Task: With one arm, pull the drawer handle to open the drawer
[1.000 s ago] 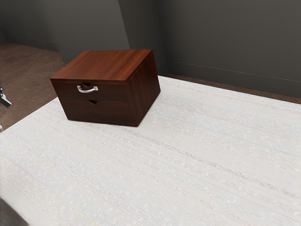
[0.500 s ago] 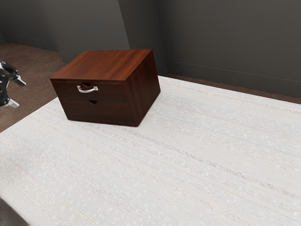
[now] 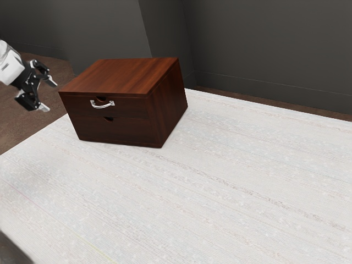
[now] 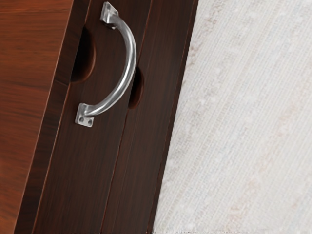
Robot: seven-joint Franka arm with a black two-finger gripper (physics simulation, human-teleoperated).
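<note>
Hovering at the exterior view's left, your gripper (image 3: 48,96) hangs in the air against the brown floor (image 3: 25,124). Its fingers (image 3: 42,106) are spread wide with nothing between them, aimed toward the cabinet and well apart from it. Moving right, the dark wooden cabinet (image 3: 132,74) sits on the pale table (image 3: 231,181) near its far corner, front face turned toward your hand. It has two drawers stacked one over the other. The upper drawer (image 3: 129,108) carries the curved silver handle (image 3: 102,103) near the front's middle, and the lower drawer (image 3: 124,131) sits just beneath it with a small dark notch in its top edge. Both fronts lie flush with the cabinet face, so whatever is inside them is hidden from you. In the wrist view the handle (image 4: 122,63) is close ahead, bolted at both ends onto the upper drawer's front (image 4: 97,165) and bowing out over a dark cut-out. The cabinet's reddish top (image 4: 29,97) lies on one side of it and the table surface (image 4: 243,126) on the other. Further right in the exterior view, bare tabletop runs on toward the grey wall (image 3: 275,44).
</note>
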